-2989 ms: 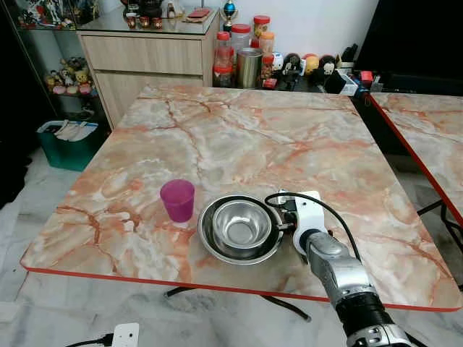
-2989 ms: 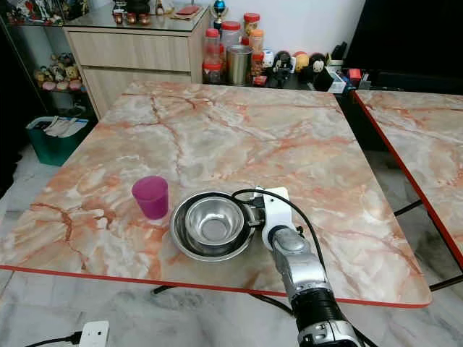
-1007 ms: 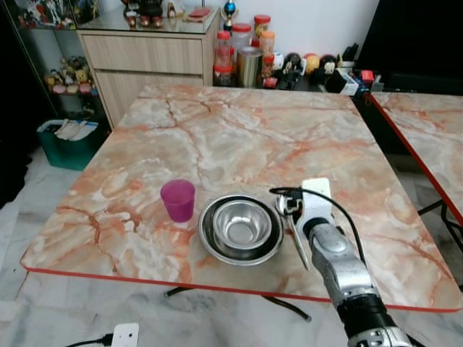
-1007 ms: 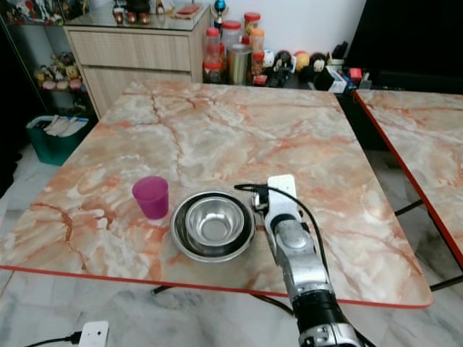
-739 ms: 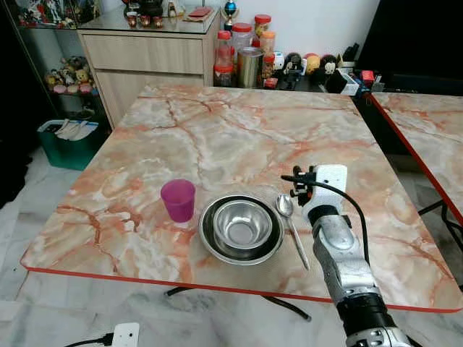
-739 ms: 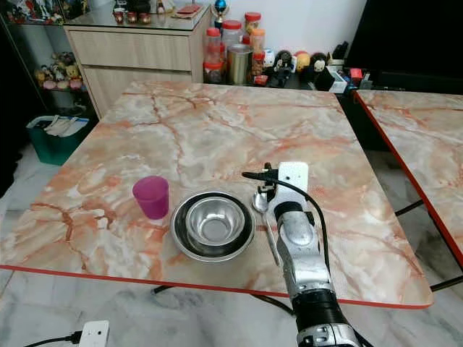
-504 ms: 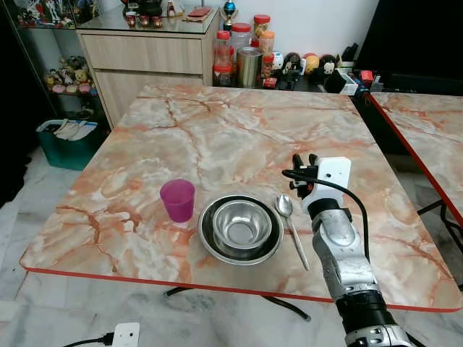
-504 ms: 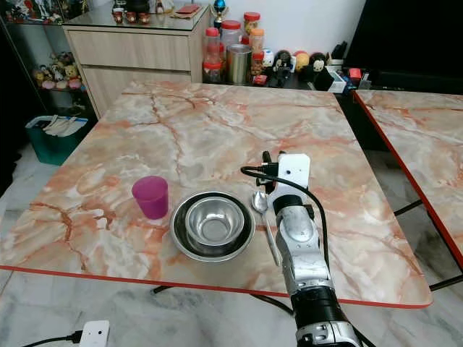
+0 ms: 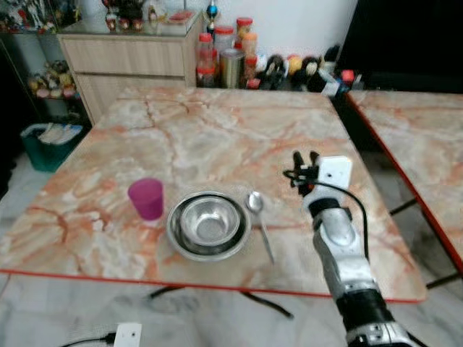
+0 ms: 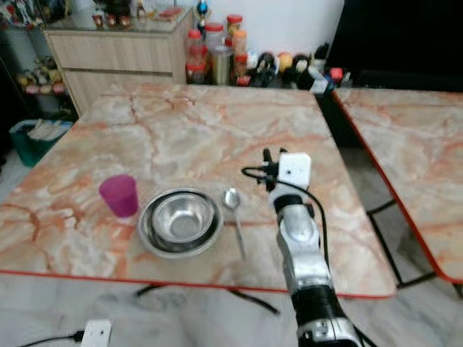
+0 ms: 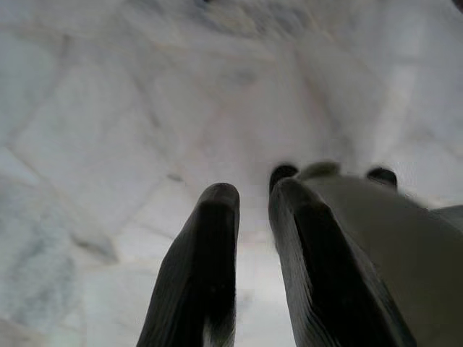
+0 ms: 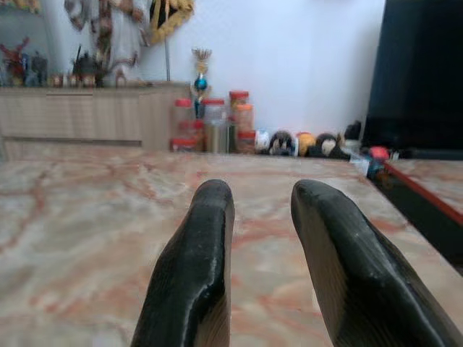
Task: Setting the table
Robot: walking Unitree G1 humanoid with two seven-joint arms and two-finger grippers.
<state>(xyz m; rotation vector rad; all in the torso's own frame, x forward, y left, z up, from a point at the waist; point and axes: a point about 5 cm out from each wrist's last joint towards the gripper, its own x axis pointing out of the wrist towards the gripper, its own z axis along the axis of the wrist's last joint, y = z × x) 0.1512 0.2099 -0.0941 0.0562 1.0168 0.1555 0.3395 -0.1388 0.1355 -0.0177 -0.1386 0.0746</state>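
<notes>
Head views first: marble-patterned desk (image 9: 217, 137) carries a place setting near its front edge. A steel bowl (image 9: 208, 224) nests inside a wider steel dish, a purple cup (image 9: 147, 199) stands just beside it at nine o'clock, and a spoon (image 9: 259, 223) lies flat at the bowl's three o'clock, its scoop toward the far side and its handle toward the front edge. That layout reads as a setting for someone seated at the front edge, spoon on the eating-hand side. The right tool (image 9: 304, 160) is raised above the desk at about two o'clock from the spoon, well apart from it, fingers pointing away from the robot and holding nothing. Jars and small figures (image 10: 239, 61) crowd a low surface beyond the far edge; a second desk (image 10: 405, 137) stands at three o'clock.

Left wrist view: the left tool (image 11: 253, 260) hangs idle over pale floor tiles, its fingers a narrow gap apart and empty.

Right wrist view: the right tool's fingers (image 12: 195, 267) are parted with bare desk between them; they look across the top toward the jars, so spoon, bowl and cup lie behind and below them.
</notes>
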